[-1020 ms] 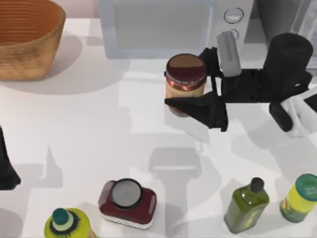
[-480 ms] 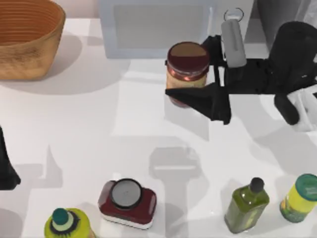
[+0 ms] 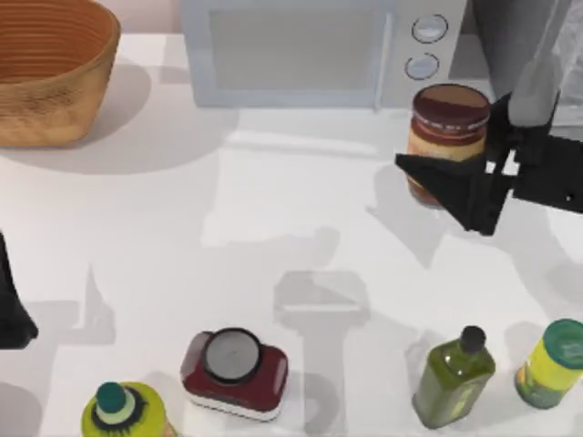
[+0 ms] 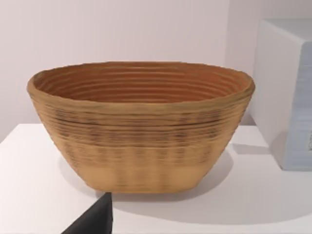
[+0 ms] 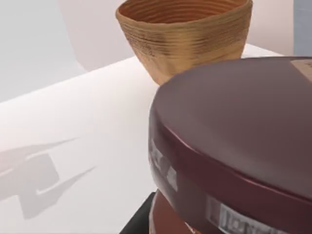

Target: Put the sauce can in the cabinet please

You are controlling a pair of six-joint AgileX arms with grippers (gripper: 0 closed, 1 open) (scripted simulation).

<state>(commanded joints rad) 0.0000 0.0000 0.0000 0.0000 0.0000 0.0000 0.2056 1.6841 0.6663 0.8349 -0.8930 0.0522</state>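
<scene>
The sauce can (image 3: 446, 123), with a maroon top and an orange-yellow label, is held off the table in front of the microwave's (image 3: 291, 50) knob panel. My right gripper (image 3: 463, 153) is shut on it, coming in from the right with one dark finger (image 3: 451, 180) under its near side. The dark grey cabinet (image 3: 515, 32) stands at the back right, just right of the can. In the right wrist view the can's maroon top (image 5: 234, 122) sits very close. My left arm (image 3: 11, 305) is parked at the table's left edge.
A woven basket (image 3: 50, 73) (image 4: 141, 126) (image 5: 190, 34) stands at the back left. Along the front edge are a yellow-green jar (image 3: 118, 411), a squat dark-red container (image 3: 233, 369), an olive-green bottle (image 3: 453, 375) and another yellow jar (image 3: 552, 362).
My right gripper has carried the sauce can to the right, from in front of the microwave door to near the cabinet. The left arm has not moved.
</scene>
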